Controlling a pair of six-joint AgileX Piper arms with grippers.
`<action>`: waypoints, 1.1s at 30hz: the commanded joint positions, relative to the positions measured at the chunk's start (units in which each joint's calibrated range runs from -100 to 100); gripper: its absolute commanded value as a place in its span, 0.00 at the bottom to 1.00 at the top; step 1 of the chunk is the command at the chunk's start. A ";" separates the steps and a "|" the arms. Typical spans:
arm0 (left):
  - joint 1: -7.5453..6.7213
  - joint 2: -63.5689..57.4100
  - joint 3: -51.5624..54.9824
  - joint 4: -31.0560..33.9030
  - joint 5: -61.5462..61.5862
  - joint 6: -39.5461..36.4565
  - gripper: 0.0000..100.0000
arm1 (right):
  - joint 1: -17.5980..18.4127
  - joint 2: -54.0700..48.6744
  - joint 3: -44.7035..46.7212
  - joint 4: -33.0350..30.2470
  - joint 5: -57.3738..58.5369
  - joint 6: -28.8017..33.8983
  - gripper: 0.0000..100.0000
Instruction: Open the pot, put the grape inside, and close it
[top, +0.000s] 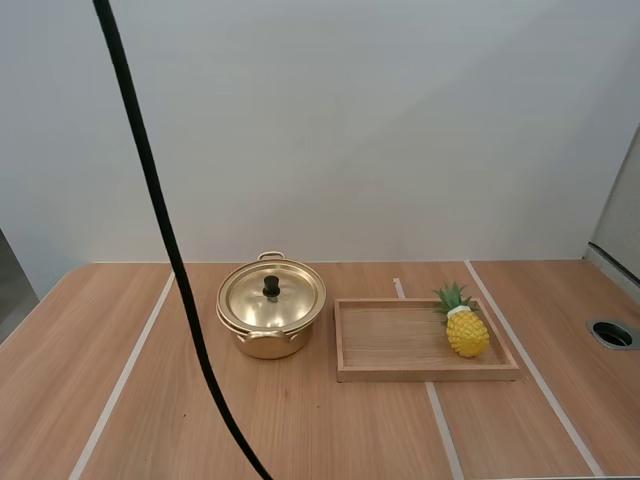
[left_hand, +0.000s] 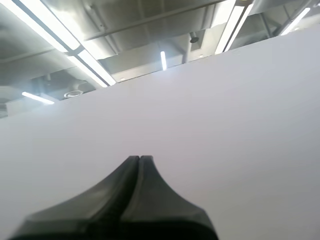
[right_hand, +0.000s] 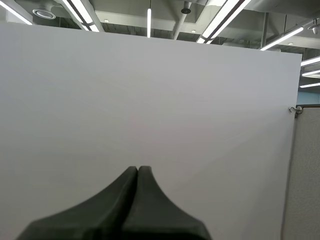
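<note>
A gold pot (top: 270, 318) stands on the wooden table, its lid (top: 271, 294) on, with a black knob (top: 271, 287) in the middle. To its right lies a wooden tray (top: 400, 340) holding a yellow toy pineapple (top: 465, 328) with green leaves at its right end. My left gripper (left_hand: 139, 159) is shut on nothing, its fingers lying together as one dark wedge facing a white wall. My right gripper (right_hand: 138, 169) is likewise shut on nothing, also facing the white wall.
The table (top: 150, 420) has pale stripes running front to back. A round hole (top: 612, 333) sits in the tabletop at the far right. A white wall stands behind the table.
</note>
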 joint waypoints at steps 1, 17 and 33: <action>-0.18 -3.91 9.19 -1.25 -4.94 0.98 0.00 | -0.82 -3.95 7.12 0.20 -4.00 0.26 0.00; -0.18 -15.13 37.55 -1.25 -10.56 0.22 0.00 | -1.92 -18.73 37.55 5.39 -7.91 0.26 0.00; -4.27 -21.51 45.19 13.37 -12.34 -6.91 0.00 | -5.44 -24.35 45.43 16.35 -1.21 -3.69 0.00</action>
